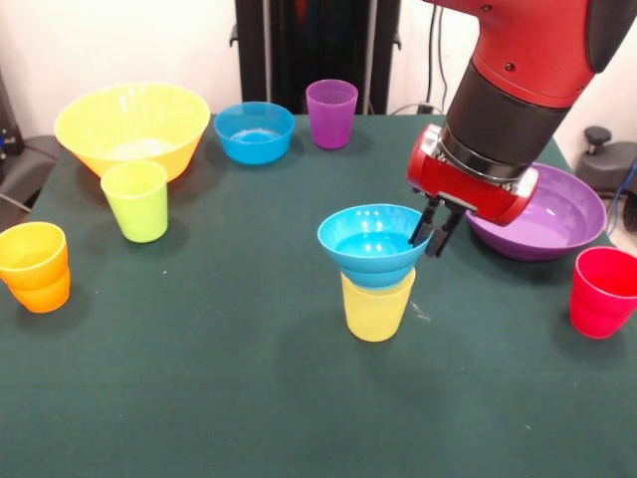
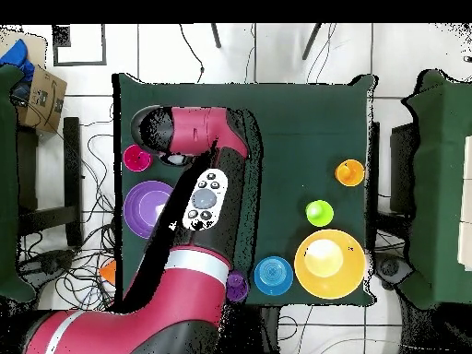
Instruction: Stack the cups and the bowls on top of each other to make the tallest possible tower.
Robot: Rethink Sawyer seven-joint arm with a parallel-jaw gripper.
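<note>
Right there, the gripper [image 1: 435, 231] sat at the rim of the blue bowl [image 1: 370, 242], steadying the tower.
Its fingers [image 1: 442, 235] looked clenched on that rim; the glossy bowl sat level in the yellow cup [image 1: 376, 307] mid-tabletop [image 1: 229, 398], a wide base for more.

You are looking at a glossy red and black robot arm [image 1: 528, 70], wearing a silver ring, a white button panel [image 2: 205, 199] and 2 black fingers [image 1: 422, 228].
</note>
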